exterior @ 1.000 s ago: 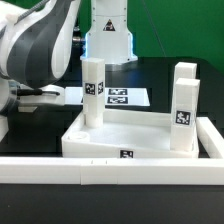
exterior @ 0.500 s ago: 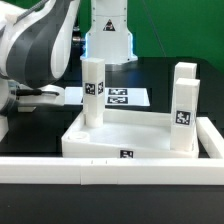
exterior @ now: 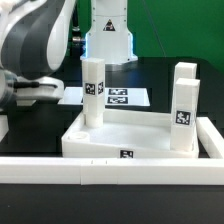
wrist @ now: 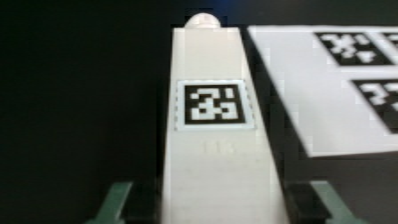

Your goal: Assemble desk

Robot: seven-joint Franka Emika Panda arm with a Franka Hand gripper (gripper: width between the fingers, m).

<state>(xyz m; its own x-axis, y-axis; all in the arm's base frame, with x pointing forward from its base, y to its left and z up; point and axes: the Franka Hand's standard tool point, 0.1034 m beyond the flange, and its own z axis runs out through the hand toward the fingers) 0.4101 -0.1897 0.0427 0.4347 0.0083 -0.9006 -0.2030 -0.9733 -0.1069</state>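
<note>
The wrist view shows a white square leg (wrist: 217, 140) with a black-and-white tag, held lengthwise just above the black table. My gripper (wrist: 221, 200) is shut on this leg, one green finger (wrist: 123, 198) on each side. In the exterior view the arm's hand (exterior: 35, 92) is at the exterior view's left, and the held leg's end shows below it there. The white desk top (exterior: 100, 150) lies rim up. One leg (exterior: 92, 90) stands upright in its far left corner. Two more legs (exterior: 184, 108) stand at its right side.
The marker board (exterior: 120, 97) lies flat behind the desk top and shows beside the held leg (wrist: 338, 80). A long low white wall (exterior: 100, 172) runs along the front. The robot's base (exterior: 108, 35) stands at the back.
The jaws have gone from wide open to shut on the leg. In the exterior view the arm has shifted slightly up.
</note>
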